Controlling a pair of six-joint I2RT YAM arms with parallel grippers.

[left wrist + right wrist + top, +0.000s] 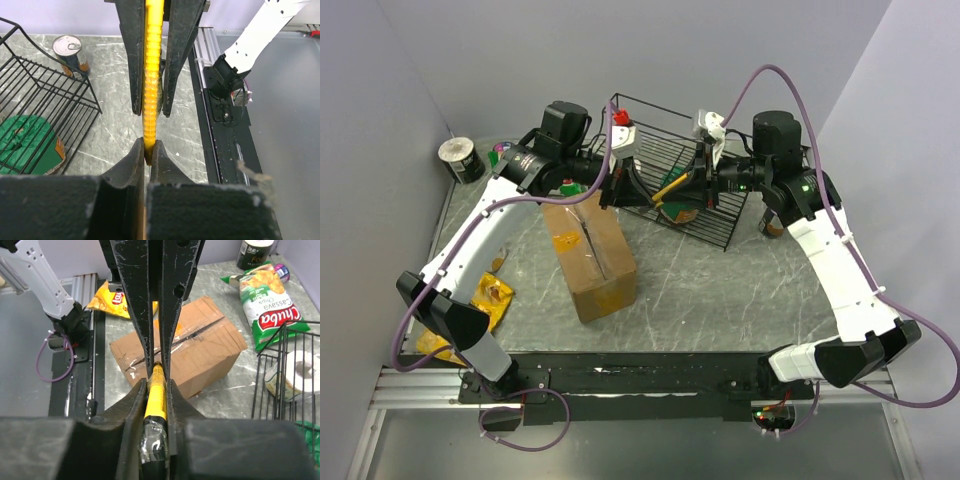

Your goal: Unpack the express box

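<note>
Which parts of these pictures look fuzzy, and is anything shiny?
Left wrist view: the fingers are right by the lens, so they look soft near the bottom; the yellow tool looks sharp. Right wrist view: same softness, with glare on the tool's dark end; the express box is crisp. Top view: even light, soft shadows.

White-shelled left arm [485,225] and right arm [835,260], black joints
Purple cables [772,68] on both; left gripper [148,150] and right gripper [157,385] have scuffed black fingers [132,405]; perhaps a green wrist light [807,186]
</note>
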